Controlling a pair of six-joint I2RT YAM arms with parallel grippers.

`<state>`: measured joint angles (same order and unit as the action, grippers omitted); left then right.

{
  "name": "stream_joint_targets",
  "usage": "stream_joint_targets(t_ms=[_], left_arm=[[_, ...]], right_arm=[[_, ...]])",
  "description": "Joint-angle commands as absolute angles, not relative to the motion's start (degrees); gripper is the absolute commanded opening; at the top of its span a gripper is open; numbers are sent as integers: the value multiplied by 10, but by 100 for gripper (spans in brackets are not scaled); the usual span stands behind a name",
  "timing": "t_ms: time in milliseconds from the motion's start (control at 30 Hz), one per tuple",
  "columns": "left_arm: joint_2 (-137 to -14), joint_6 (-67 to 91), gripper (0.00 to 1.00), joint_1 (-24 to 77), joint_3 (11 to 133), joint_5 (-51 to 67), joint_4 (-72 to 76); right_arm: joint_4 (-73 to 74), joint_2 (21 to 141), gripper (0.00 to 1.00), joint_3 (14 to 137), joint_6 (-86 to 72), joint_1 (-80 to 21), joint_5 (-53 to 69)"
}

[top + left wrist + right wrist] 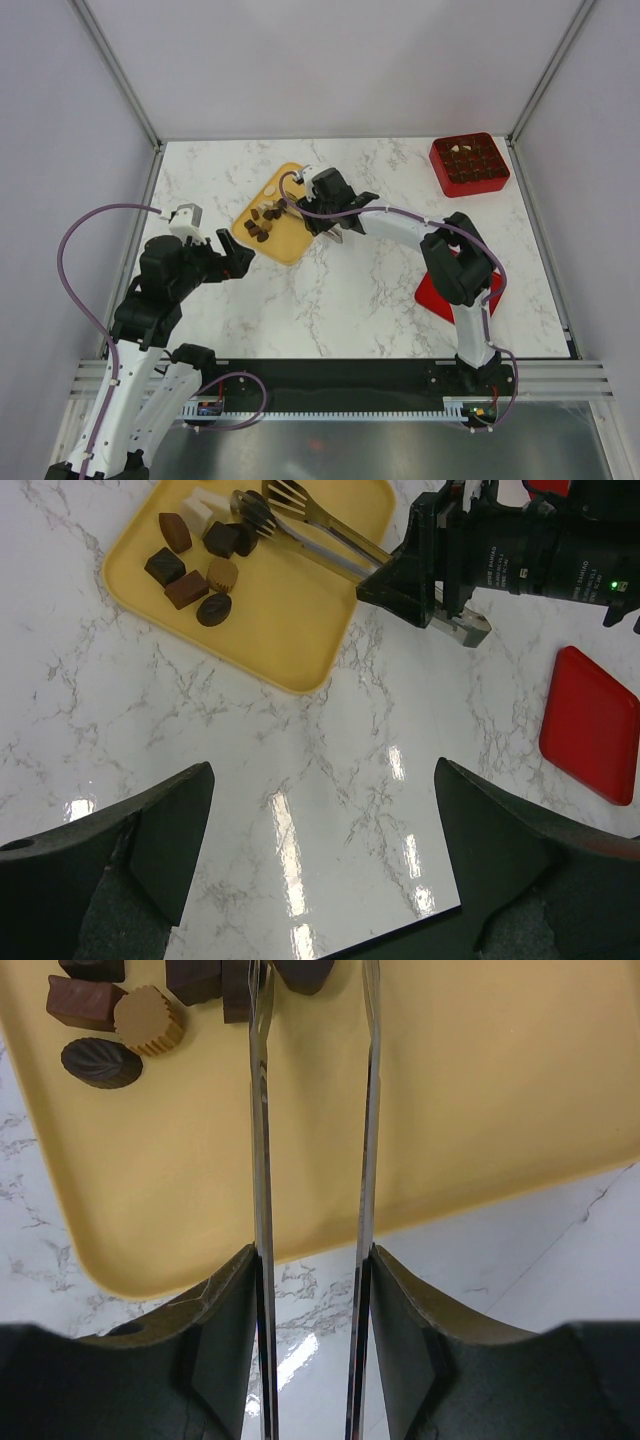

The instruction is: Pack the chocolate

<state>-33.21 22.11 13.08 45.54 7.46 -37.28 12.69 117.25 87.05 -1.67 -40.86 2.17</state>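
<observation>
Several small chocolates (pixel 262 222), dark brown, tan and white, lie in a cluster on the yellow tray (pixel 290 238). They also show in the left wrist view (pixel 195 565) and the right wrist view (pixel 120 1025). My right gripper (pixel 330 195) is part open around metal tongs (pixel 310 530), one finger pressing on each arm (pixel 262 1160). The tongs reach across the tray (pixel 480 1090) and their spread tips are at the cluster's edge. My left gripper (pixel 235 258) is open and empty above the table, just off the tray's near-left corner (pixel 290 630).
A red gridded box (pixel 469 164) with several pieces in its cells stands at the back right. A flat red lid (pixel 590 725) lies on the marble under the right arm's elbow (pixel 458 265). White walls enclose the table.
</observation>
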Motion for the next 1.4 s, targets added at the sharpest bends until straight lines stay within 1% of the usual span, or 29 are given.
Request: stream_joint_targets(t_ms=[0, 100, 400, 633, 667, 767, 867, 900, 1033, 1200, 1367], left_arm=[[-330, 212, 100, 127, 453, 69, -355], [-327, 212, 100, 127, 453, 69, -355], [-328, 212, 100, 127, 453, 69, -356], [-329, 212, 100, 127, 453, 69, -355], [-329, 212, 100, 128, 453, 69, -355], [-329, 212, 100, 128, 452, 71, -355], [-330, 212, 100, 127, 453, 69, -356], [-329, 213, 100, 128, 453, 69, -355], [-327, 212, 100, 128, 452, 69, -355], [-327, 212, 100, 128, 452, 69, -356], [-330, 212, 100, 128, 452, 69, -356]], right_arm=[[121, 1184, 53, 911, -13, -409, 36], [124, 1189, 52, 920, -16, -410, 37], [138, 1155, 38, 909, -11, -409, 8], [149, 1105, 36, 897, -21, -393, 4], [152, 1099, 36, 897, -18, -389, -18], [171, 1078, 34, 903, -18, -355, -32], [188, 1056, 35, 905, -16, -298, -38], [192, 1043, 34, 902, -14, -264, -56], [212, 1029, 34, 912, -33, -167, -66], [217, 1036, 35, 929, -69, -68, -90], [217, 1065, 35, 960, -101, -20, -77]])
